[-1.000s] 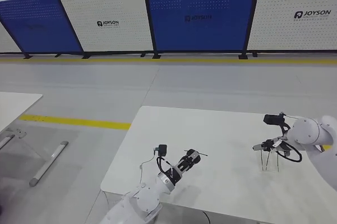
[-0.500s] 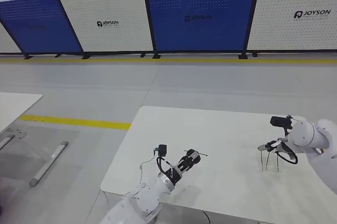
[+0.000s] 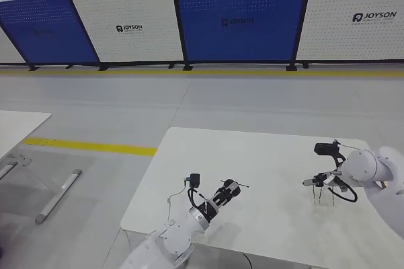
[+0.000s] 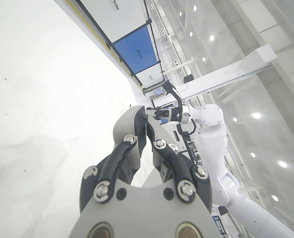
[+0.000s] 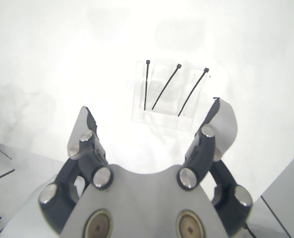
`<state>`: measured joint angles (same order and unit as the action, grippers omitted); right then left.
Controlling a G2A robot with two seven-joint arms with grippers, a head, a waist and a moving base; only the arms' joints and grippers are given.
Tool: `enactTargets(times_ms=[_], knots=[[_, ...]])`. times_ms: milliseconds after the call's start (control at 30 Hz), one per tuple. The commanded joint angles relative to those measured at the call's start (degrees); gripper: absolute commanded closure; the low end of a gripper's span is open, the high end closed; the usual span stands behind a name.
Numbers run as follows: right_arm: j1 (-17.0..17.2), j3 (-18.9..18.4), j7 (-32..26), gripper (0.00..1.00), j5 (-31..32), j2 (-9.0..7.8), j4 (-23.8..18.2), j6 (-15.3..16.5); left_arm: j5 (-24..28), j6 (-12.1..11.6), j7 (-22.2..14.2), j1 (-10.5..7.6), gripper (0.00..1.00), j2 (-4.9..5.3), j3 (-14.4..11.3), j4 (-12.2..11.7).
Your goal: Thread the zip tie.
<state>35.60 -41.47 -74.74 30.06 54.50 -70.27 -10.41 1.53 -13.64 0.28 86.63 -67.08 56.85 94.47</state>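
Observation:
Three black zip ties (image 5: 166,86) stand side by side in a clear holder (image 5: 161,118) on the white table (image 3: 269,155). My right gripper (image 5: 151,105) hovers just above them, open, with nothing between its fingers. In the top view the zip ties (image 3: 322,195) stand at the table's right side, under the right gripper (image 3: 312,181). My left gripper (image 3: 227,191) is near the table's front edge, shut on a thin black zip tie (image 3: 240,184) that sticks out sideways at its tip. In the left wrist view the left gripper's fingers (image 4: 139,127) are pressed together, and the right gripper (image 4: 150,112) shows farther off.
The table's front edge (image 3: 188,235) runs close under the left arm. A second white table (image 3: 10,131) stands far left across the floor. Blue and white panels (image 3: 238,30) line the back. Bare tabletop lies between the two arms.
The right gripper drifted a little right, then back left over the zip ties, staying open. The left arm has kept still with its zip tie.

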Motion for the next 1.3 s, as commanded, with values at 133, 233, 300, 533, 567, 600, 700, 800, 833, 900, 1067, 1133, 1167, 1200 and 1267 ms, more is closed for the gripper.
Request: enactTargets(times_ms=[133, 233, 300, 533, 567, 600, 700, 800, 833, 900, 1067, 1133, 1167, 1200, 1267], knots=[[-0.4, -0.4, -1.4, 0.13, 2.1, 0.14, 0.4, -2.6, 0.0, 0.0, 0.0, 0.0, 1.0, 0.0, 0.0, 0.0], [-0.6, -0.3, -1.9, 0.25, 2.3, 0.45, 0.8, -3.2, 0.0, 0.0, 0.0, 0.0, 1.0, 0.0, 0.0, 0.0], [-0.7, -0.3, -2.1, 0.41, 2.2, 0.65, 1.2, -3.3, 0.0, 0.0, 0.0, 0.0, 1.0, 0.0, 0.0, 0.0], [-1.0, 0.3, -2.7, 0.53, 2.6, 1.5, 3.1, -4.2, 0.0, 0.0, 0.0, 0.0, 1.0, 0.0, 0.0, 0.0], [-1.1, 0.3, -2.7, 0.53, 2.5, 1.63, 3.5, -4.3, 0.0, 0.0, 0.0, 0.0, 1.0, 0.0, 0.0, 0.0], [-1.2, 0.3, -2.7, 0.53, 2.3, 1.75, 3.8, -4.3, 0.0, 0.0, 0.0, 0.0, 1.0, 0.0, 0.0, 0.0], [-1.4, 0.5, -2.7, 0.53, 1.9, 2.16, 5.2, -3.9, 0.0, 0.0, 0.0, 0.0, 1.0, 0.0, 0.0, 0.0], [-1.7, 0.9, -2.7, 0.55, 1.6, 2.7, 6.8, -3.7, 0.0, 0.0, 0.0, 0.0, 1.0, 0.0, 0.0, 0.0], [-1.8, 1.1, -2.7, 0.56, 1.6, 2.89, 7.3, -3.7, 0.0, 0.0, 0.0, 0.0, 1.0, 0.0, 0.0, 0.0], [-2.1, 1.5, -2.6, 0.6, 1.5, 3.35, 8.4, -3.6, 0.0, 0.0, 0.0, 0.0, 1.0, 0.0, 0.0, 0.0], [-2.9, 2.0, -2.3, 0.67, 1.2, 4.24, 11.0, -3.4, 0.0, 0.0, 0.0, 0.0, 1.0, 0.0, 0.0, 0.0], [-3.3, 2.4, -2.3, 0.67, 1.4, 4.66, 11.9, -3.8, 0.0, 0.0, 0.0, 0.0, 1.0, 0.0, 0.0, 0.0], [-3.4, 2.5, -2.3, 0.67, 1.4, 4.85, 12.3, -3.8, 0.0, 0.0, 0.0, 0.0, 1.0, 0.0, 0.0, 0.0], [-3.6, 2.6, -2.3, 0.67, 1.3, 5.03, 12.7, -3.7, 0.0, 0.0, 0.0, 0.0, 1.0, 0.0, 0.0, 0.0], [-3.9, 2.9, -2.3, 0.69, 1.1, 5.44, 13.8, -3.5, 0.0, 0.0, 0.0, 0.0, 1.0, 0.0, 0.0, 0.0]])
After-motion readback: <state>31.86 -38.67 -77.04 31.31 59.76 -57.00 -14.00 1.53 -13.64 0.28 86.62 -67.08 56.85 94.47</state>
